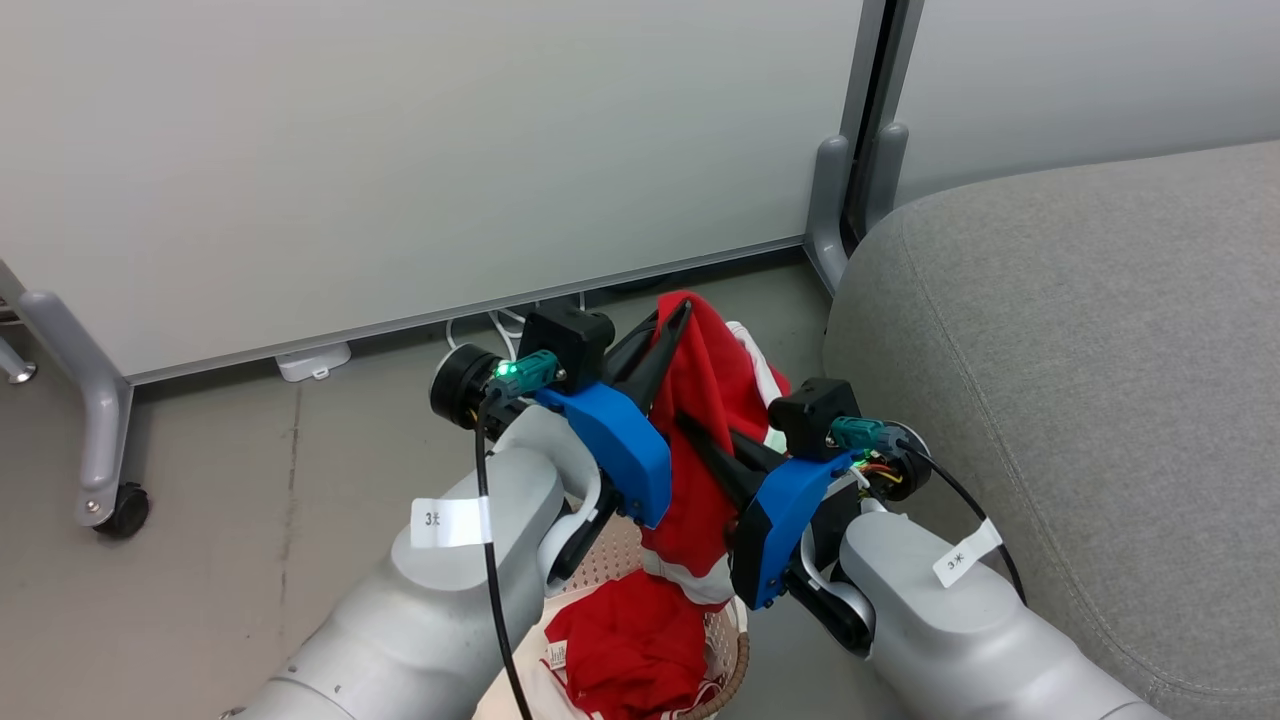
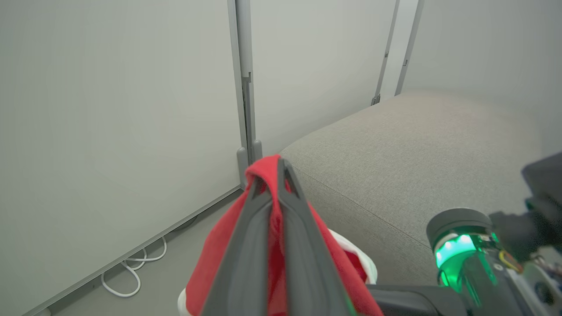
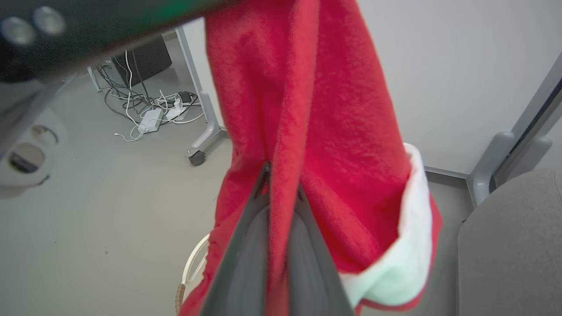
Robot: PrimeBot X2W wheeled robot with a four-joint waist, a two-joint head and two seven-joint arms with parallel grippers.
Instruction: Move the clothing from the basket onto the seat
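My left gripper (image 1: 672,330) clamps the top fold of the lifted red garment (image 1: 715,395) and my right gripper (image 1: 700,435) pinches a lower fold, so it hangs above the basket (image 1: 737,665), where the second red garment (image 1: 630,640) lies. The grey seat (image 1: 1080,350) is just to the right.

Two pale grey forearms (image 1: 440,610), each bearing a white label (image 1: 452,521) marked "3"; blue wrist housings (image 1: 620,450); black camera blocks (image 1: 566,335); black cables (image 1: 488,545); green light (image 1: 507,371) at ten o'clock of the left housing; long dark fingers (image 2: 246,245).
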